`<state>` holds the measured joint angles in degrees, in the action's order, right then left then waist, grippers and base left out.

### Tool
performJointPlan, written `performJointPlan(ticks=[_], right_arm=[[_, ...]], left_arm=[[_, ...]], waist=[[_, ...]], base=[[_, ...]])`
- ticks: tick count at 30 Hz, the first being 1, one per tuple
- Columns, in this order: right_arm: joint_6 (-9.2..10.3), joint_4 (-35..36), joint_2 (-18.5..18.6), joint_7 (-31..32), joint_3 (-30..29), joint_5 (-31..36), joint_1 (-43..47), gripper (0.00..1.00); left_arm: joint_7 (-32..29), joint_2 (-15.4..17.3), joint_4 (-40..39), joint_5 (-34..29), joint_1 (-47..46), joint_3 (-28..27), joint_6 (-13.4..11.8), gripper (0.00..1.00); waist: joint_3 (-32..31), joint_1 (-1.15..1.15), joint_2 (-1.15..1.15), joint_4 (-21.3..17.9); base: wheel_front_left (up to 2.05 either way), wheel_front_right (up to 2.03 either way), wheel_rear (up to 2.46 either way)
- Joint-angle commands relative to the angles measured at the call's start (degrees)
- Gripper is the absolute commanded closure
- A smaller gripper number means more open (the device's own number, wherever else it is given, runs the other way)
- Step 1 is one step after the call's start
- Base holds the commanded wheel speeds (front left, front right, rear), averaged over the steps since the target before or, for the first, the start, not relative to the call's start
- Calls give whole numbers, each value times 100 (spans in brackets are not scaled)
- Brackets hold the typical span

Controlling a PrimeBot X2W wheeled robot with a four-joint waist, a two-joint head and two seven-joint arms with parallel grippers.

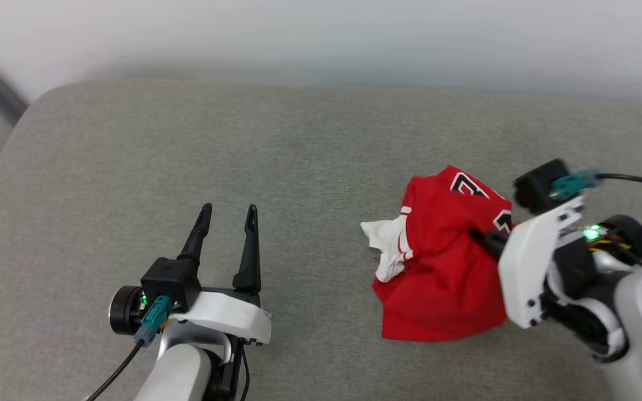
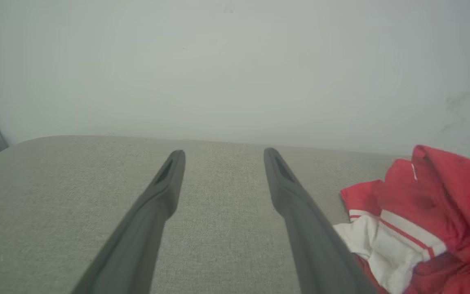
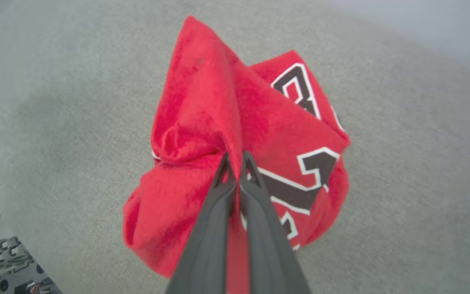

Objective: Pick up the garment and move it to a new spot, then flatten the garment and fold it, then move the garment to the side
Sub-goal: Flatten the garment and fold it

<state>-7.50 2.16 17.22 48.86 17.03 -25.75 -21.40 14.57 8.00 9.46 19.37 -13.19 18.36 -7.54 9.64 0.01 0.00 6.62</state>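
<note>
Head view, right pincer (image 1: pixel 476 234) pinching garment (image 1: pixel 438 281)

Robotics test room, by the look of it: a padded grey woven-fabric surface with a rounded corner (image 1: pixel 321 139) spreads beneath your left gripper (image 1: pixel 229 209). A bare white wall (image 1: pixel 321 33) rises beyond its fingertips, and exposed cabled electronics (image 3: pixel 10 261) sit back beside your right gripper (image 3: pixel 235 157).

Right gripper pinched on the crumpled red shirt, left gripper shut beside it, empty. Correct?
No: the left gripper is open, jaws spread wide, as the left wrist view shows. It is empty, beside the red shirt, which the right gripper pinches.
</note>
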Motion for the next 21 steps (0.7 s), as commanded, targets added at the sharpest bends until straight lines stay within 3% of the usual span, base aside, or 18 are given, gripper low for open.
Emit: performJointPlan(ticks=[1, 4, 11, 14, 18, 19, 21], right_arm=[[2, 147, -26, -146, -261, 43, 171, 100], [2, 380, -173, -376, -943, 79, 530, 100], [2, 327, -931, -741, -2652, 180, 1831, 100], [2, -14, -1212, -886, -3015, 122, 2289, 100], [2, -594, -1367, -1174, -3067, 92, 2608, 100], [2, -808, -1397, -1598, -2914, 79, 2605, 0], [2, -800, -1398, -1932, -2781, 104, 2586, 0]], left_arm=[[23, 14, 2, 17, 58, -10, 1, 0], [22, 55, -22, 34, 94, -21, -14, 0], [-52, 144, -50, 54, 164, -35, -51, 0], [-85, 171, -57, 75, 222, -32, -53, 0], [-136, 196, -84, 95, 264, -19, -76, 0], [-164, 219, -94, 123, 332, -13, -99, 0], [-181, 229, -90, 138, 364, -6, -96, 0]], waist=[[-71, -1, 0, -177], [-110, -1, 0, -362], [-201, -1, 0, -690], [-234, -1, 0, -762], [-283, -1, 0, -820], [-328, -1, 0, -844], [-387, -1, 0, -854]], base=[[0, 0, 0], [0, 0, 0], [0, 0, 0], [0, 0, 0], [0, 0, 0], [0, 0, 0], [0, 0, 0]])
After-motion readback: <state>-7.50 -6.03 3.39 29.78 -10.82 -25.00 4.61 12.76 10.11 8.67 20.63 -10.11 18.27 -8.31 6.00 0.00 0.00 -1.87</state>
